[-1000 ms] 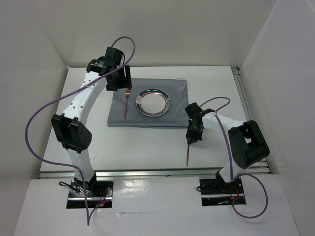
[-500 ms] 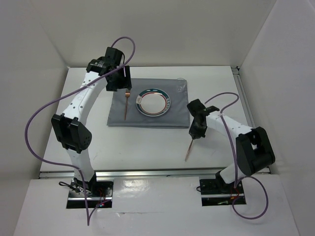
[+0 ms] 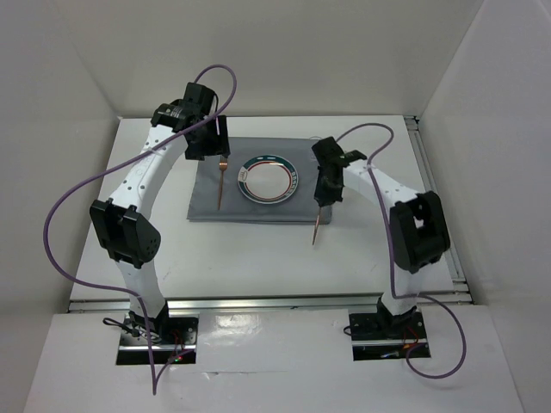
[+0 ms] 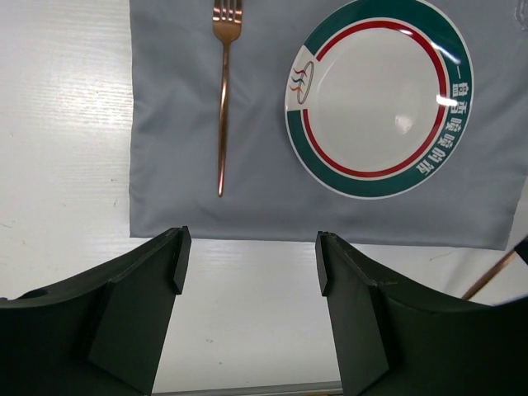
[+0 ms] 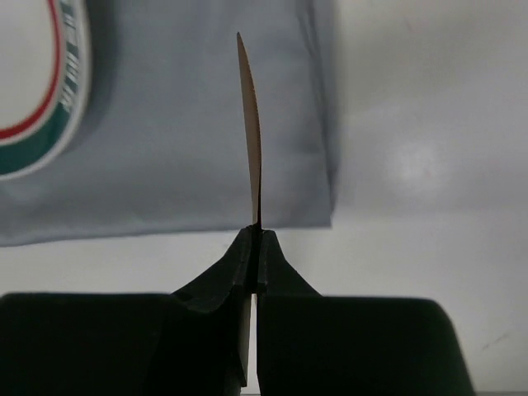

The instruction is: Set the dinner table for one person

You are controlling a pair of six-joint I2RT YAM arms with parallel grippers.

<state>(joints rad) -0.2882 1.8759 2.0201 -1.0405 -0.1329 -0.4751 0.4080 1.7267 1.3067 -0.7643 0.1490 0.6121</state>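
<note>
A grey cloth (image 3: 258, 202) lies on the white dinner table (image 3: 258, 258). On it are a white plate with a green and red rim (image 3: 269, 179) and a copper fork (image 3: 222, 185) to the plate's left. My left gripper (image 3: 215, 148) is open and empty above the fork's far end; its wrist view shows the fork (image 4: 223, 99), the plate (image 4: 378, 97) and the cloth (image 4: 247, 206). My right gripper (image 3: 324, 202) is shut on a copper knife (image 3: 317, 231), held over the cloth's right edge beside the plate. In the right wrist view the knife (image 5: 252, 124) stands edge-on over the cloth (image 5: 181, 124).
White walls enclose the table on the left, back and right. A metal rail (image 3: 275, 301) runs along the front edge and another (image 3: 430, 189) along the right side. The purple cables loop above both arms.
My right arm has carried the knife from the front right of the table up and left to the cloth's right edge. The left arm, fork and plate have not moved.
</note>
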